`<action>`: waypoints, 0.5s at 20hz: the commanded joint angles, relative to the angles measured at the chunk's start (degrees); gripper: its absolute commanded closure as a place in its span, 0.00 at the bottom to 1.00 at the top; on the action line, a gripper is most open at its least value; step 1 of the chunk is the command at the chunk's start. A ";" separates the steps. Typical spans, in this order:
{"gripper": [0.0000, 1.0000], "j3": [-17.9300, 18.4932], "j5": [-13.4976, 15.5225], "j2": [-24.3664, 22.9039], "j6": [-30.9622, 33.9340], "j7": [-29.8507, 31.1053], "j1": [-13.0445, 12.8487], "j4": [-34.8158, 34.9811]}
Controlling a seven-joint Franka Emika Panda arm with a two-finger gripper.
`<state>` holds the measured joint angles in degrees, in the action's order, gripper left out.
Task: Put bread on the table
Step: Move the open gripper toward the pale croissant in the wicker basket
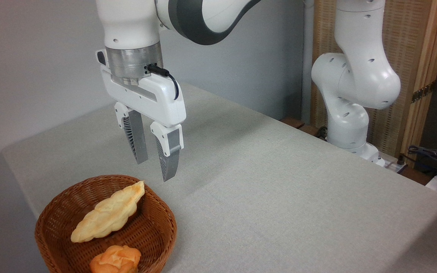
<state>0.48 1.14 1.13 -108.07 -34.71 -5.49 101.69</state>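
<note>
Bread (107, 217) lies in basket (154, 231); hand (154, 170) hovers above, released, empty. Approach step; next: descend, grasp loaf, transfer to desk (279, 189).

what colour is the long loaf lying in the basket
Pale yellow-golden, the bread browns slightly at its tips; the fixed camera, the only view, shows it.

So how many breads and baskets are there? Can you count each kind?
Long pale twisted bread, lying across the basket: 1
Small round orange bun, in the basket too: 1
Brown woven basket on the table: 1
Total: 3 things, and 2 of them are breads. The robot's fingers hang above, holding nothing.
</note>
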 commanded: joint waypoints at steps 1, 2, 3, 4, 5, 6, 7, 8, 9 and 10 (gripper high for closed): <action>0.00 -3.55 2.88 -1.04 2.94 0.26 2.77 -0.70; 0.00 -3.64 2.90 -1.04 2.96 0.26 2.76 -0.70; 0.00 -3.64 2.99 -1.04 2.96 0.26 2.76 -0.79; 0.00 -3.64 2.99 -1.04 2.96 0.35 2.76 -0.79; 0.00 -3.64 2.99 -1.04 2.96 0.69 2.76 -0.79; 0.00 -3.64 2.99 -1.04 2.96 0.96 2.76 -0.79; 0.00 -3.73 2.99 -1.04 2.96 0.87 2.76 -0.79; 0.00 -3.64 2.99 -1.04 2.96 0.79 2.76 -0.79; 0.00 -3.55 2.99 -1.04 2.96 0.79 2.76 -0.79; 0.00 -3.55 2.99 -1.22 2.96 0.70 2.76 -0.79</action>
<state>-2.90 3.20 0.32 -106.65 -34.71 -3.11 101.66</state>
